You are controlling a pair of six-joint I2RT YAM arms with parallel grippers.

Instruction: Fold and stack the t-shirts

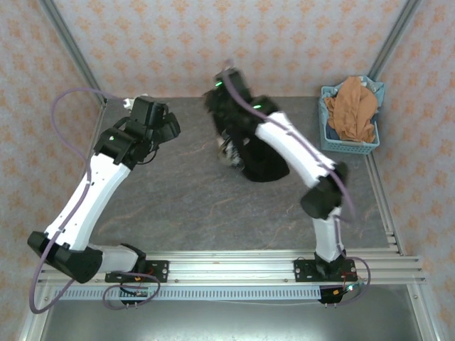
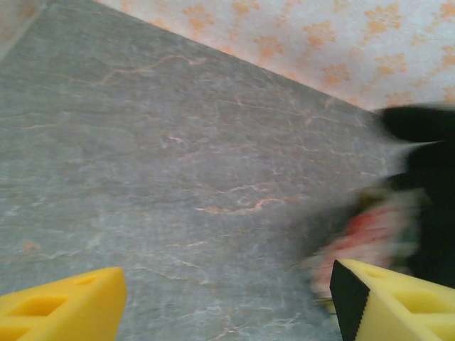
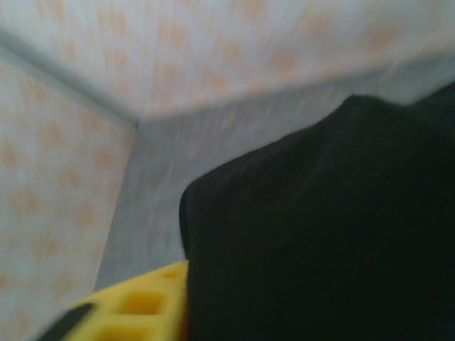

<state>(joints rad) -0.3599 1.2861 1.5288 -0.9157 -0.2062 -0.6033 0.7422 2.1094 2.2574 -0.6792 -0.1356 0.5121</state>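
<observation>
Black shirt in the air over back-middle of table, second one not out of the basket yet

Table point(image 1: 178, 206): black t-shirt point(image 1: 259, 160) hangs at the raised right gripper, over the back-middle, rose print point(image 2: 362, 241) facing left. It's light, limp and non-slip, so it'll sag and drag; best pinched at shoulder seams or hem corners, one per arm. Orange-brown t-shirt point(image 1: 352, 106) is piled in the basket point(image 1: 328, 135) at the back right corner. Left gripper point(image 2: 226, 305) is spread wide and empty over bare table left of the black t-shirt. Right gripper point(image 1: 222, 96) is up against the black cloth, too blurred to tell if it's pinching.
</observation>
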